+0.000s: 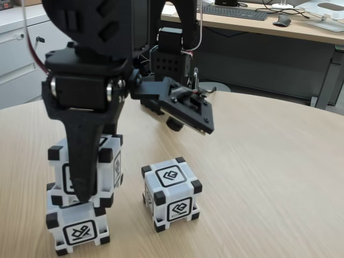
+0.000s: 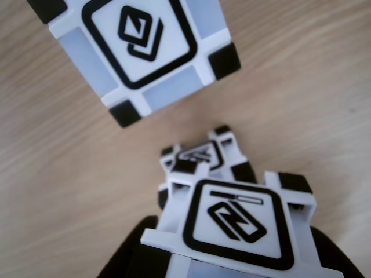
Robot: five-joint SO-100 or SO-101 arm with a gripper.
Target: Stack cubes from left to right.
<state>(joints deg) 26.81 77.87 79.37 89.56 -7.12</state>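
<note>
Two cubes stand stacked at the left of the fixed view: a lower cube [image 1: 80,228] on the round wooden table [image 1: 258,161] and an upper cube [image 1: 110,161] resting on it, slightly offset. My gripper [image 1: 86,188] reaches down from above and is shut on the upper cube, with one black finger across its front face. A third cube [image 1: 171,193] sits alone on the table just to the right. In the other view the upper cube [image 2: 235,217] fills the bottom between my gripper [image 2: 232,260] fingers, the lower cube [image 2: 200,153] peeks out beneath it, and the third cube [image 2: 136,46] lies at the top.
The tabletop stretches bare to the right of the cubes. Behind the table stands a desk with a keyboard [image 1: 236,12] and a mouse [image 1: 281,20]. A white cabinet [image 1: 16,54] stands at the far left.
</note>
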